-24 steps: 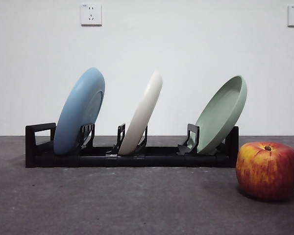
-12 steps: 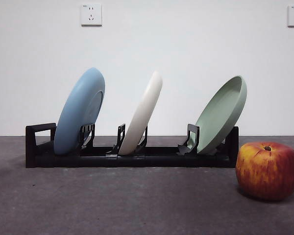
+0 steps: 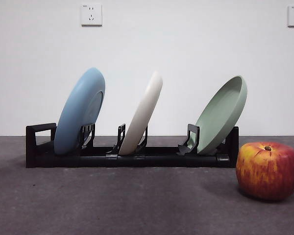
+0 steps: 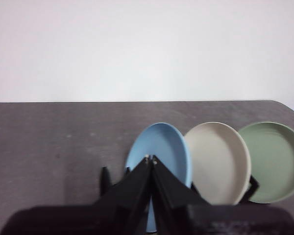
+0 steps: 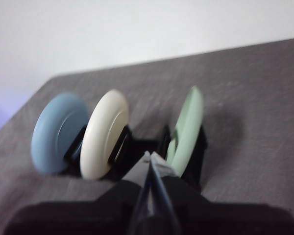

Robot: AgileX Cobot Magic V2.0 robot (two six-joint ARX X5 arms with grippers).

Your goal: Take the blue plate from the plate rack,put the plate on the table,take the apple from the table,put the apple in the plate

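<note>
The blue plate (image 3: 79,111) leans in the left slot of the black plate rack (image 3: 39,147) on the dark grey table (image 3: 112,200). The red and yellow apple (image 3: 267,170) rests on the table just right of the rack. In the left wrist view my left gripper (image 4: 150,158) is shut and empty, hovering well back from the blue plate (image 4: 164,149). My right gripper (image 5: 150,155) is also shut and empty, high above the rack, with the blue plate (image 5: 56,132) at the far end from it. Neither arm shows in the front view.
A cream-white plate (image 3: 143,113) stands in the rack's middle slot and a sage-green plate (image 3: 220,115) at its right end. A white wall with two sockets (image 3: 90,14) rises behind the table.
</note>
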